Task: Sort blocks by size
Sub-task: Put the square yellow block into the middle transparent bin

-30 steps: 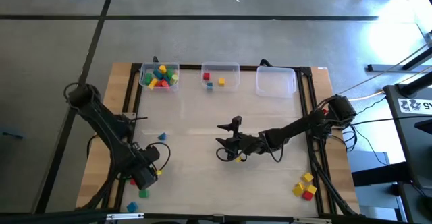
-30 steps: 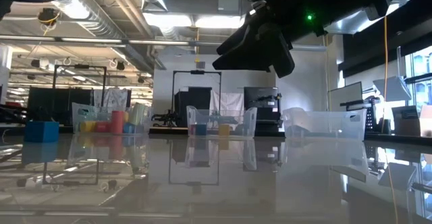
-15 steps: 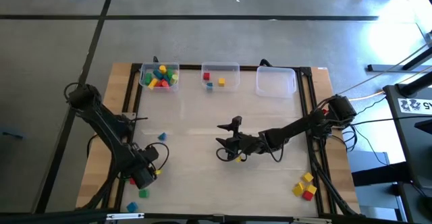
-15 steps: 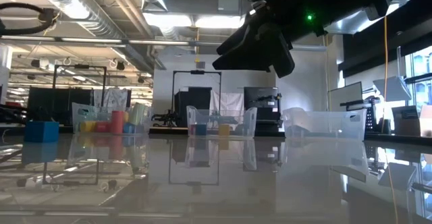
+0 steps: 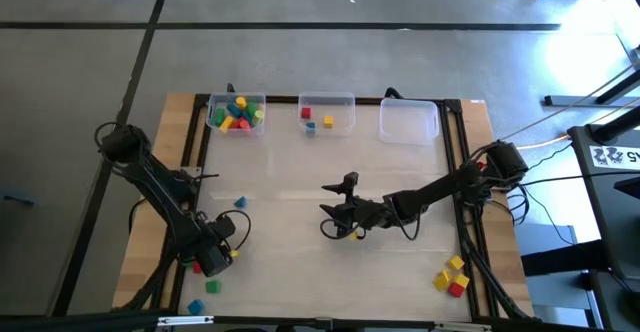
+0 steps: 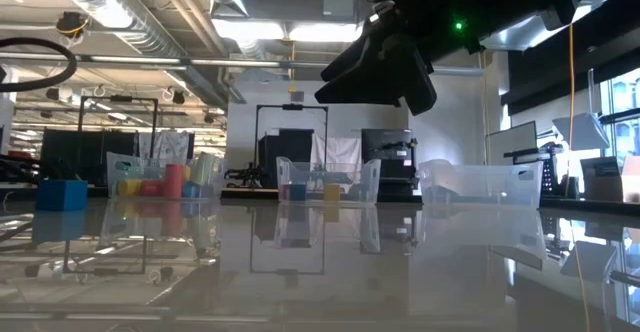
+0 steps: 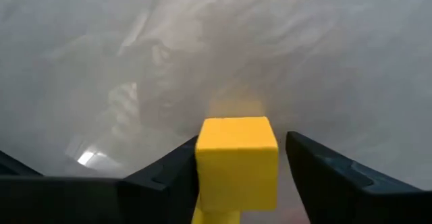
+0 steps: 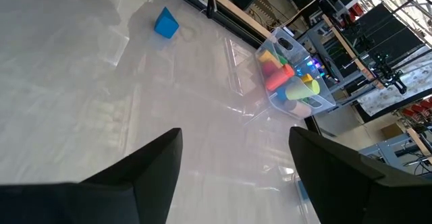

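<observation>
My left gripper (image 5: 212,258) is low over the table's near left, open, its fingers on either side of a yellow block (image 7: 236,162). A red block (image 5: 197,268) lies beside it, and green (image 5: 212,287) and blue (image 5: 195,307) blocks lie nearer the front edge. Another blue block (image 5: 240,202) lies farther in. My right gripper (image 5: 328,212) is open and empty above the table's middle. In the right wrist view its fingers (image 8: 152,177) stand wide apart. Yellow and red blocks (image 5: 452,275) lie at the near right. My left gripper has one finger (image 7: 169,177) right against a side of the yellow block (image 7: 202,163); I cannot tell whether it touches. The other finger (image 7: 324,177) stands a narrow gap away from the opposite side. The fingers come down from above.
Three clear bins stand along the far edge: the left one (image 5: 236,113) holds several coloured blocks, the middle one (image 5: 327,112) holds red, blue and yellow blocks, and the right one (image 5: 408,120) holds nothing. The table's frame rails run along both sides.
My left arm has sunk a little; its cable loop drops lower in the low view. The gripper stays over the same spot at the near left. The blocks lie as before.
</observation>
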